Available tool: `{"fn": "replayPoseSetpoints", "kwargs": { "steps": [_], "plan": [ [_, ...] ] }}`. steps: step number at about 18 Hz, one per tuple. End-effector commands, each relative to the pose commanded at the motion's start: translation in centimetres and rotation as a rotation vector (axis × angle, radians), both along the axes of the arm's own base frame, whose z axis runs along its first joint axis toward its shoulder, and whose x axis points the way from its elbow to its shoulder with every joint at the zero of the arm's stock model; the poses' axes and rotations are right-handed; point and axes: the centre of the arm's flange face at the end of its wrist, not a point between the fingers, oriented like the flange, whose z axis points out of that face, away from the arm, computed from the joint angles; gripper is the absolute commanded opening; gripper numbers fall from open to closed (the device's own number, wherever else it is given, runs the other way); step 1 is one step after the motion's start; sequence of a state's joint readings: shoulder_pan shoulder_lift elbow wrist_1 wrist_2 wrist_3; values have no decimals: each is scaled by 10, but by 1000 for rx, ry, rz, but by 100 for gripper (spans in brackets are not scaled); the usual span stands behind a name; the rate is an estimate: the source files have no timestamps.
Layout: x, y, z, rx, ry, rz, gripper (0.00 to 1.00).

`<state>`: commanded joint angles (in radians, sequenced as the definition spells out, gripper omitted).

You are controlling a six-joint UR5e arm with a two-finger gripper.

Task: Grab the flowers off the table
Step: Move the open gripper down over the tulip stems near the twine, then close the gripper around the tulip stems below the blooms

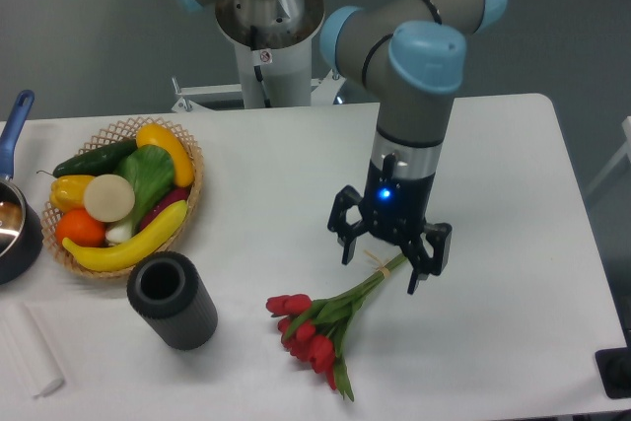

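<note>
Single fixed camera, raised at near edge of table (513,194), looking down and toward far wall. Mid-range; arm base at far centre, basket (118,194) left.

claw (380,271) spread, well above stems | flowers (325,327) lying on table (513,244)

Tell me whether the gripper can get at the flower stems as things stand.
Probably yes. The gripper hangs open well above the stem end of the flowers, and nothing lies between. The black cylinder and basket sit well off to the side.
</note>
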<state>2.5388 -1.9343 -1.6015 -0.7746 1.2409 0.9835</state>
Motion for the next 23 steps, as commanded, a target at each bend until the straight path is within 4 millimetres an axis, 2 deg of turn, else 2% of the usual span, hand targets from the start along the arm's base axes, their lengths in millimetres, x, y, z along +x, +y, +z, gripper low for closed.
{"fn": "replayPoseSetpoints", "kwargs": {
  "steps": [3, 6, 11, 13, 15, 17, 20, 23],
  "plan": [
    [2, 8, -24, -31, -25, -28, 100],
    [0, 5, -55, -108, -39, -39, 100],
    [9, 2, -76, -179, -27, -132, 100],
    [11, -2, -94, -227, -36, -144, 100],
    [24, 2, -115, -272, -42, -184, 100],
    [23, 8, -122, -277, -46, -191, 100],
    [9, 18, -132, -278, -47, -192, 100],
    [10, 19, -141, -285, -56, -198, 100]
  ]
}}
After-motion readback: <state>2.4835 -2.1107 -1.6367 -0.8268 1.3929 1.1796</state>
